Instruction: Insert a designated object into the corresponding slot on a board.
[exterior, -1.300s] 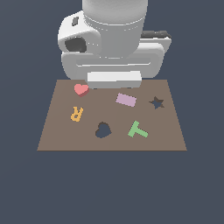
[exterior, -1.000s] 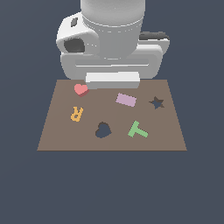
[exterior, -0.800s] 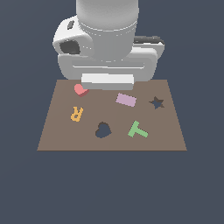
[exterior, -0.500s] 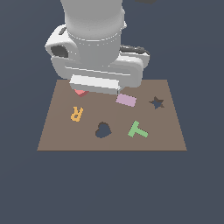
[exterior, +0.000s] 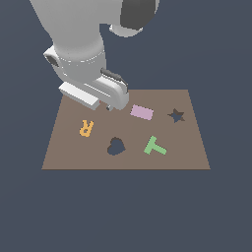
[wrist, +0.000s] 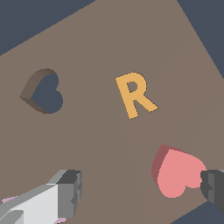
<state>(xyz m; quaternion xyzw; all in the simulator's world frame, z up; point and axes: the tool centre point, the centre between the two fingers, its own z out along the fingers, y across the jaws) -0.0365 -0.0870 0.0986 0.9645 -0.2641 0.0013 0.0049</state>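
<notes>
- On the brown board [exterior: 69, 152]: one orange R [exterior: 86, 128], one green T [exterior: 155, 146], one pink rectangle [exterior: 141, 112], one heart slot [exterior: 115, 146], one star cutout [exterior: 176, 115].
- Only the letters R and T can be read.
- One red heart [wrist: 177, 173] lies flat at the board's far left part in the exterior view, hidden there by the arm; in the wrist view its lobes face one fingertip [wrist: 213, 186].
- Gripper [wrist: 142, 192] is spread wide, holding nothing.

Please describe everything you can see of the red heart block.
The red heart block is a small, matte pink-red piece with darker side walls, lying flat on the brown board near the orange R. It is outside its slot. One finger of the open gripper is beside it. The arm hides it in the exterior view.
</notes>
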